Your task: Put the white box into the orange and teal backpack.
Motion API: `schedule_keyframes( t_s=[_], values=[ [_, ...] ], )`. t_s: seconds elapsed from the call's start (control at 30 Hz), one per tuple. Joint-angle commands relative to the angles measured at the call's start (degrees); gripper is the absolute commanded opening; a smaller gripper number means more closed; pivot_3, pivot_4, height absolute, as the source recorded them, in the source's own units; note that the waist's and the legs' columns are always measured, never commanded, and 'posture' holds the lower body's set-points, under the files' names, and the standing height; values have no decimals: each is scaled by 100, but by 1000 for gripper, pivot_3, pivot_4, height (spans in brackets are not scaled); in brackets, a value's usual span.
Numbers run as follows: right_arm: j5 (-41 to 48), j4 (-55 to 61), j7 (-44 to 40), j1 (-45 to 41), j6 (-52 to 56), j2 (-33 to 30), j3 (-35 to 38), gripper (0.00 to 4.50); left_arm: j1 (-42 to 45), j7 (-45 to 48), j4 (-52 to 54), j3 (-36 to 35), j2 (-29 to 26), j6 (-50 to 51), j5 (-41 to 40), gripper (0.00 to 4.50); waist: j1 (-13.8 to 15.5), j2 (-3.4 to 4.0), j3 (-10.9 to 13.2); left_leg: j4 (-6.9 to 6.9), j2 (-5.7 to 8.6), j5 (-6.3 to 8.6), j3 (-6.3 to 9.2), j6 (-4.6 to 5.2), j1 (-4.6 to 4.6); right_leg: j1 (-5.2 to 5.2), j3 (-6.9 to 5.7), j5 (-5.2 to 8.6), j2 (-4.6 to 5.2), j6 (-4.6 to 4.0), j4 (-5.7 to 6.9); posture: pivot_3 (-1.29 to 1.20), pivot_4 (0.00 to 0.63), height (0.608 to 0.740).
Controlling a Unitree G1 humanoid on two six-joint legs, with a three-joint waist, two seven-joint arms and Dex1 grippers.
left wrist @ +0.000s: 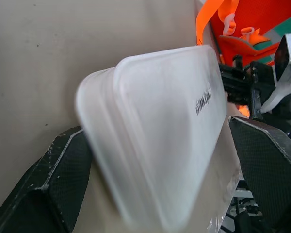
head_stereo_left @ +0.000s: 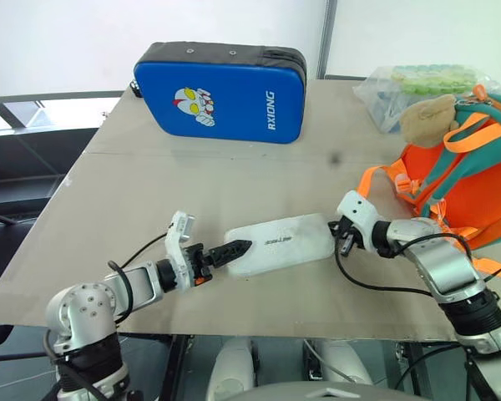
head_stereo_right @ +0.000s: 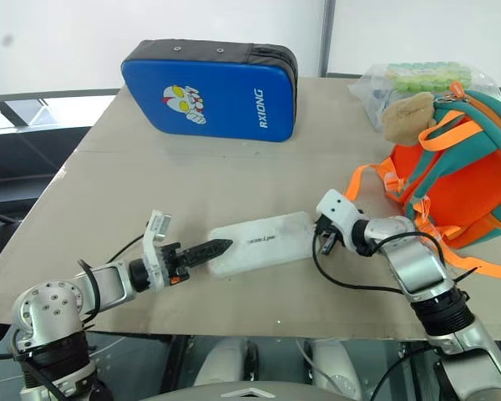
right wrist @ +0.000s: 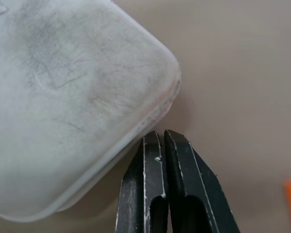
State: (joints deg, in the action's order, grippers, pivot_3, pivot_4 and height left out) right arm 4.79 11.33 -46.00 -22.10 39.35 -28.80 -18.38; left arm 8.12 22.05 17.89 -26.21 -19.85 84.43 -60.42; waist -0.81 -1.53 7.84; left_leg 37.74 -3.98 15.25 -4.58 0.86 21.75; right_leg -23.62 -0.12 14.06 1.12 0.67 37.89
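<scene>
The white box (head_stereo_left: 280, 242) lies flat on the table between my two grippers, its dark lettering facing up. My left gripper (head_stereo_left: 238, 249) is open at the box's left end. In the left wrist view its black fingers (left wrist: 58, 179) stand wide on either side of that end. My right gripper (head_stereo_left: 344, 238) is shut, its tips at the box's right end. The right wrist view shows the closed fingertips (right wrist: 155, 150) against the box's rounded corner (right wrist: 77, 97). The orange and teal backpack (head_stereo_left: 459, 175) stands at the right behind my right arm, a tan plush toy (head_stereo_left: 426, 117) on top.
A big blue cartoon-printed case (head_stereo_left: 221, 92) stands at the back centre. A clear plastic bag (head_stereo_left: 417, 83) holding green items sits at the back right behind the backpack. Loose orange straps (head_stereo_left: 376, 180) trail on the table (head_stereo_left: 150, 192) by my right wrist.
</scene>
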Motion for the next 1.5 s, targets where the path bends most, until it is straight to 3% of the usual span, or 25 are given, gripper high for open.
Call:
schedule_keyframes(
  t_s=[0.03,0.07,0.2,0.3,0.33,0.43,0.53,0.77,0.8,0.97,1.13,1.27,1.5],
  values=[
    [80,56,-174,-50,-76,124,-297,0,-73,5,-98,414,119,127,-96,3945,1,0,0,0,2,0,-1,0,0,0,1,0,2,0,0,0,150,740],
    [69,22,-162,-54,-80,147,-309,0,-71,-12,-112,402,150,117,-105,3732,2,-1,0,0,5,0,0,0,1,0,1,0,4,0,-1,0,150,740],
    [86,-13,-121,-40,-67,173,-260,0,-110,-28,-150,385,168,19,-135,1968,16,-29,-18,0,10,0,3,0,1,2,-4,0,16,0,-3,0,150,740],
    [110,12,-29,17,-173,166,-52,0,-144,-57,-163,283,175,-84,-269,1152,20,-51,-32,0,15,-1,19,0,2,7,-18,11,30,-19,-1,0,150,740],
    [125,28,45,40,-254,190,67,0,-139,-75,-167,224,192,-123,-351,1064,20,-51,-32,1,21,-1,22,1,2,8,-18,11,41,-20,0,0,150,740],
    [401,178,137,101,-161,223,622,0,-115,-75,-85,129,198,-253,-540,1053,16,-52,-28,1,40,-2,27,2,5,7,-18,11,57,-19,2,0,150,740],
    [947,686,105,317,17,156,1438,801,-51,-49,-22,66,205,-522,-688,1050,22,-47,-7,2,65,-2,37,2,20,3,-23,11,69,-17,0,0,150,740],
    [3313,2689,232,1222,1928,-227,3678,4362,299,20,-200,310,143,-1170,-568,1031,56,-40,7,-23,71,-1,67,2,44,-6,-49,9,76,16,-22,0,150,740],
    [3490,2921,424,1384,2152,-269,4013,4500,383,34,-298,361,151,-1267,-499,1030,60,-41,7,-30,72,-1,67,2,45,-6,-50,9,77,16,-28,0,150,740],
    [4466,3790,1237,2155,3120,-462,5685,4500,825,96,-796,569,131,-1604,-253,1029,103,-37,18,-33,81,-1,72,2,51,-6,-56,9,80,17,-34,0,150,740],
    [5111,3861,2009,2556,3947,-723,6892,4500,1083,528,-836,898,-203,-1924,65,1029,74,-43,28,-32,83,-1,72,3,49,-5,-53,9,77,18,-34,0,150,740],
    [4635,3301,3105,1730,3726,-482,6670,4500,1164,980,-672,982,-584,-1979,0,1029,-13,-44,35,-32,82,-1,69,3,45,-6,-48,9,73,18,-31,0,150,740],
    [3422,2046,4061,258,2498,-62,5192,4500,1173,990,-166,976,-703,-2075,-225,1029,0,-34,44,-35,83,-2,68,3,66,-29,-42,11,68,23,-31,0,150,740]
  ],
)
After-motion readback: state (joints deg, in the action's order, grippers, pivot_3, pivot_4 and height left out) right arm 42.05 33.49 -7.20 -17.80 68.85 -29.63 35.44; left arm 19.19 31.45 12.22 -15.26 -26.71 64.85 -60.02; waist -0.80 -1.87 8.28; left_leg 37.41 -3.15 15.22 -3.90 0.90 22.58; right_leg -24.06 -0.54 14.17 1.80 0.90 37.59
